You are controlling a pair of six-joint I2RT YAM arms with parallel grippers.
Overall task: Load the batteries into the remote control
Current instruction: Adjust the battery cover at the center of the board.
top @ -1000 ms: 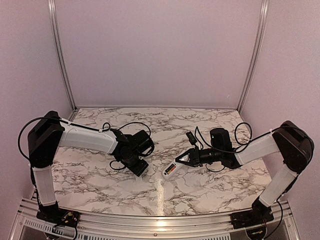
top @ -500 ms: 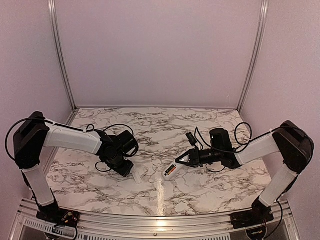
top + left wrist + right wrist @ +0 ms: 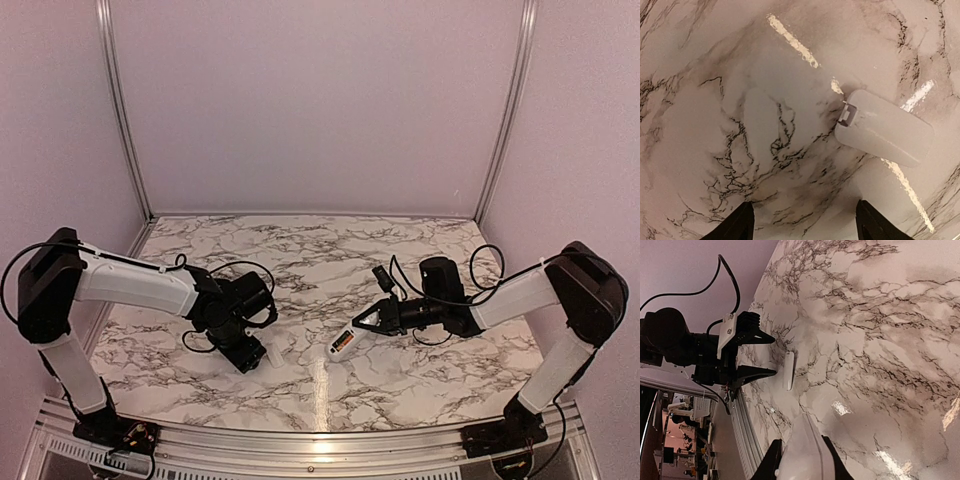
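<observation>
The white remote control point(image 3: 343, 343) is tilted, its near end by the table, held in my shut right gripper point(image 3: 366, 321). An orange-red patch, the batteries point(image 3: 339, 346), shows in its open back. In the right wrist view the remote point(image 3: 805, 452) fills the space between my fingers point(image 3: 771, 462); the batteries are hidden there. My left gripper point(image 3: 252, 356) is open and empty, low over the table. Its dark fingertips point(image 3: 737, 226) are spread wide in the left wrist view.
A small flat white cover plate point(image 3: 272, 352) lies on the marble table point(image 3: 320, 250) just right of my left gripper. It also shows in the left wrist view point(image 3: 885, 127) and in the right wrist view point(image 3: 788, 371). The table's metal front rail point(image 3: 320, 445) is close.
My left arm has drawn back to the left and toward the near edge, leaving the cover plate lying on the table. The right arm and the remote have barely moved.
</observation>
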